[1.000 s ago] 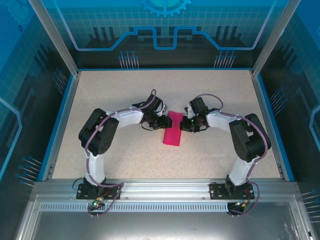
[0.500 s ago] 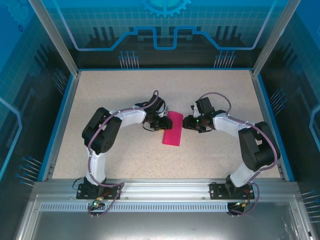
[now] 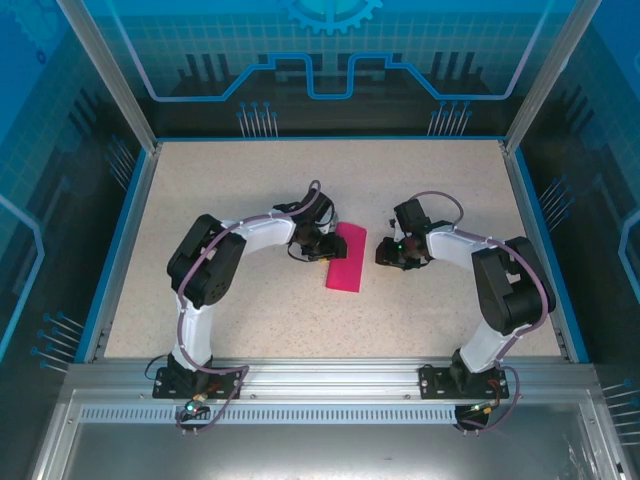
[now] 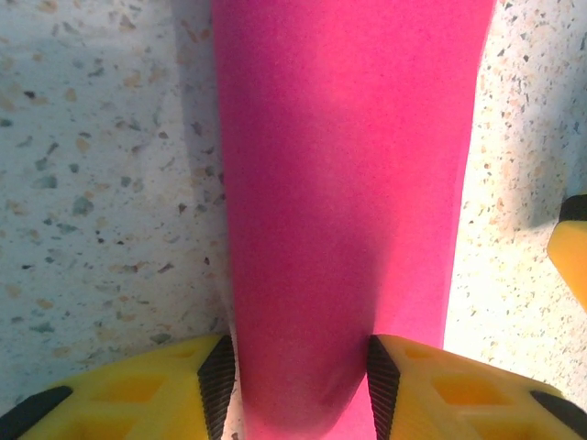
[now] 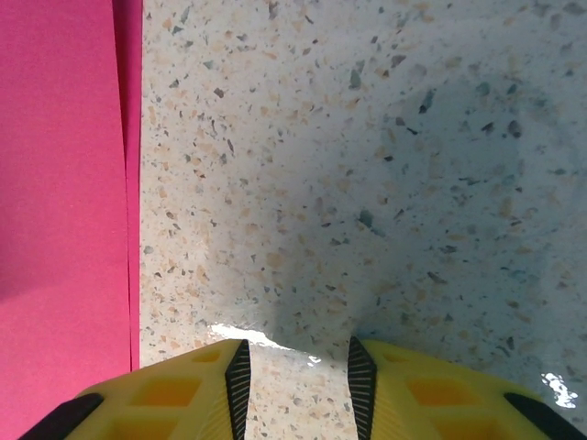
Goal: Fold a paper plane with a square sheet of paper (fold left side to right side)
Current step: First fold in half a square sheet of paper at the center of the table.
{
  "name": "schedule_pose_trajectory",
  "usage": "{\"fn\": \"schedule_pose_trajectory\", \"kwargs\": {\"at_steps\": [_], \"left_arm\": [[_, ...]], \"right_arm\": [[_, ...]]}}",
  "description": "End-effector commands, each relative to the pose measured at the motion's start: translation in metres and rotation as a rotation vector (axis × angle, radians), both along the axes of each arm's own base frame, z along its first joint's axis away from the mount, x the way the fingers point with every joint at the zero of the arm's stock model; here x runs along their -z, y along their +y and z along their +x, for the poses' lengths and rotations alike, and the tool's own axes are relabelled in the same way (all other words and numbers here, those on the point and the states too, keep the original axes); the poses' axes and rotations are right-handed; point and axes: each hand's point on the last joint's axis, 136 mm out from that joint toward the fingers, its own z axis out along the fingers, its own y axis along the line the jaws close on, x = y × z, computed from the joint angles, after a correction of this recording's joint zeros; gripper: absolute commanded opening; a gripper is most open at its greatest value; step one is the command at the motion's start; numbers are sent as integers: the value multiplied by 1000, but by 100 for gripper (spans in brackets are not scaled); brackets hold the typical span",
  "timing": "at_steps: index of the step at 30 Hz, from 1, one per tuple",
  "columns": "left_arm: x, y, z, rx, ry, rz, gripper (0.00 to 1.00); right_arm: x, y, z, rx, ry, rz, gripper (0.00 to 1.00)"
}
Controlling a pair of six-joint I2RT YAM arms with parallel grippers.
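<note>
The square sheet of paper is magenta-pink and lies folded into a narrow rectangle at mid-table; a paper plane is out of view. My left gripper stands at the sheet's upper left edge. In the left wrist view the left gripper is open and straddles the paper, whose raised rounded fold fills the gap between the pads. My right gripper sits a little right of the sheet, apart from it. In the right wrist view the right gripper is open over bare speckled table, the paper's edge to its left.
The speckled tabletop has a raised blue rim on three sides. Both arm bases stand on the metal rail at the near edge. Open table lies beyond and in front of the paper.
The right gripper has opened, let go of the paper's right edge and drawn back to the right. The left gripper and the paper have stayed put.
</note>
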Motion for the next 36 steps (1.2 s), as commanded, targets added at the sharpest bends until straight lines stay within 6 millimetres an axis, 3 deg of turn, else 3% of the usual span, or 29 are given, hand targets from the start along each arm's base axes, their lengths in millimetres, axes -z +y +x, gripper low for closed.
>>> {"fn": "schedule_pose_trajectory", "kwargs": {"at_steps": [1, 36], "left_arm": [[26, 4, -13, 20, 54, 81, 47], [48, 1, -25, 91, 117, 179, 48]], "right_arm": [[10, -8, -11, -4, 49, -28, 36], [9, -5, -11, -14, 47, -15, 37]]}}
